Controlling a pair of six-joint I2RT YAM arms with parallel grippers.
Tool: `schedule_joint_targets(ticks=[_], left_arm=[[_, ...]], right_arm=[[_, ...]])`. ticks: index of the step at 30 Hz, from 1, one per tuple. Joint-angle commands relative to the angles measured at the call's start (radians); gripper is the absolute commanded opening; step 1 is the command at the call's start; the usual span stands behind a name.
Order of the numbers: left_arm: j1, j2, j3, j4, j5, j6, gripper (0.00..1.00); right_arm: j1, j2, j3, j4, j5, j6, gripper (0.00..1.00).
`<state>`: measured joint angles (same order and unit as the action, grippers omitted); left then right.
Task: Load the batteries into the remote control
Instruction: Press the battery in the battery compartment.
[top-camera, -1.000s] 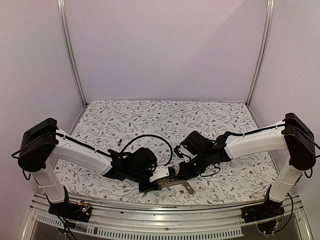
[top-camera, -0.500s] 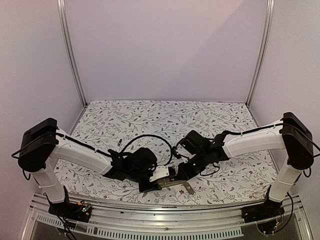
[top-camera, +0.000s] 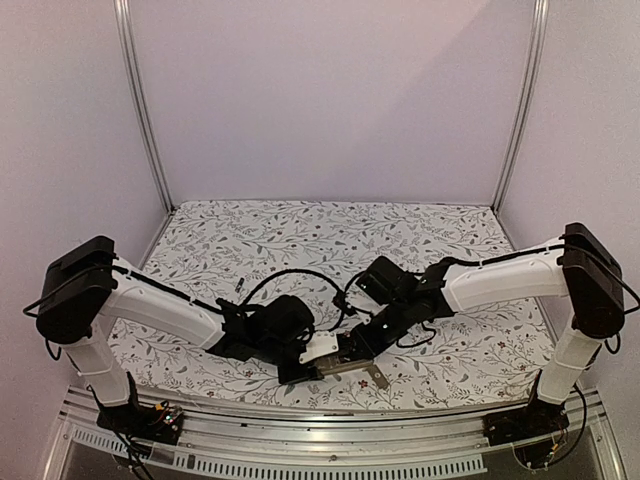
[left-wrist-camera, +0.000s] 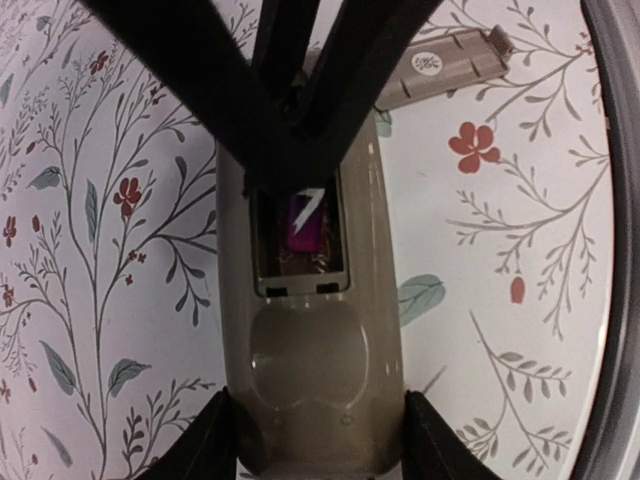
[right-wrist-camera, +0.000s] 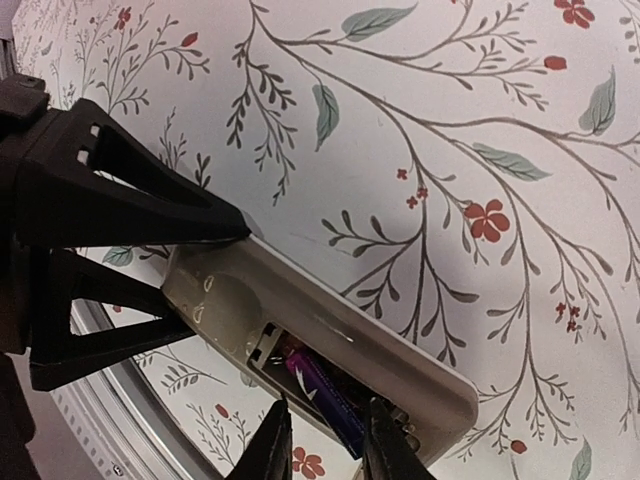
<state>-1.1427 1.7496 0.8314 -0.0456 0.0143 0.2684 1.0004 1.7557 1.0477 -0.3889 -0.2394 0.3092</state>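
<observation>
Right wrist: battery (right-wrist-camera: 320, 392) inside remote's compartment

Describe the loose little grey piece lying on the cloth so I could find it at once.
Look at the near edge of the flowered table, where both arms meet over the remote control held in the left claw. Beside the remote's far end lies the cover piece: a short, flat grey-tan strip with a small round mark, gripped by no claw.
</observation>
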Motion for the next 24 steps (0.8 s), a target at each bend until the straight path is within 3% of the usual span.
schedule_joint_targets(ticks=[1,7,13,16,19,24], left_arm=[[-0.002,0.055,-0.018,-0.101,-0.022,0.015,0.49],[0.003,0.057,-0.017,-0.103,0.006,0.017,0.49],[0.004,0.058,-0.016,-0.106,0.009,0.021,0.49],[0.006,0.057,-0.024,-0.107,0.002,0.046,0.49],[0.016,0.056,-0.043,-0.105,-0.009,0.065,0.49],[0.036,0.042,-0.047,-0.096,-0.003,0.075,0.49]], right_arm=[[0.003,-0.001,0.062,-0.039,0.004,-0.073,0.24],[-0.011,-0.017,0.063,-0.068,-0.013,-0.176,0.25],[-0.062,-0.043,0.007,-0.042,-0.081,-0.113,0.32],[-0.062,-0.073,0.001,0.003,-0.146,-0.22,0.33],[-0.063,-0.107,-0.053,0.073,-0.237,-0.44,0.34],[-0.063,-0.141,-0.161,0.22,-0.359,-0.691,0.45]])
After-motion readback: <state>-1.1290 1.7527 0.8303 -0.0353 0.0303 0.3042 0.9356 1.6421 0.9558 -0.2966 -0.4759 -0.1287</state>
